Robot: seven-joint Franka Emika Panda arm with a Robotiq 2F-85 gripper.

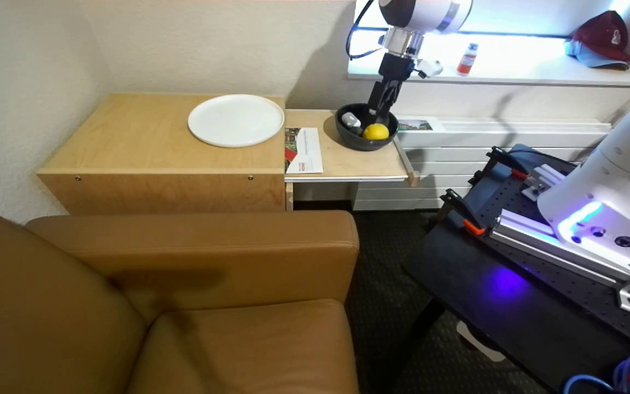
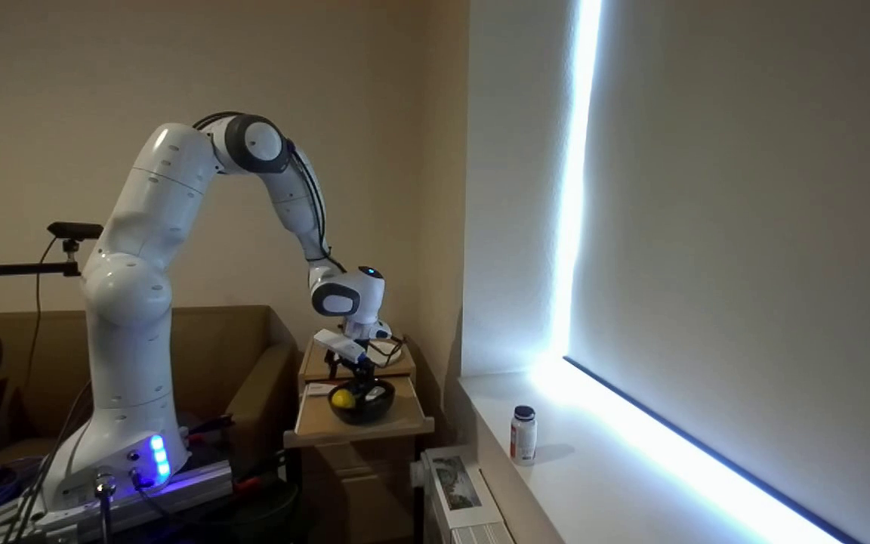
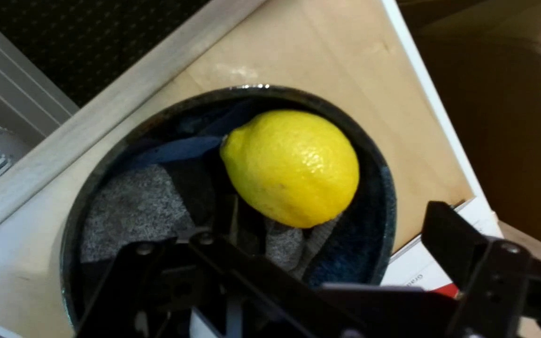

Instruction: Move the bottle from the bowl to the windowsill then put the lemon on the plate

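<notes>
The little bottle stands up straight on the white windowsill, near the edge on the room side. It has some red on it. In an exterior view a dark red hat sits far to the right of it, on the same sill.

The yellow lemon is inside the round black bowl. Something gray lies in the bowl with it — I can't tell what it is. The bowl sits on a wooden shelf that sticks out from a wooden cabinet.

The robot arm reaches down to the bowl. Its jaws are spread wide apart and have hold of nothing. In the wrist view one finger shows in front of a white paper, and the other shows in front of the inside of the bowl, near the lemon. I can't tell if a finger touches the bowl.

The big white plate lies flat on top of the cabinet, to the left and well apart from the bowl. The paper lies on the shelf between them. On the near side is a brown sofa.
</notes>
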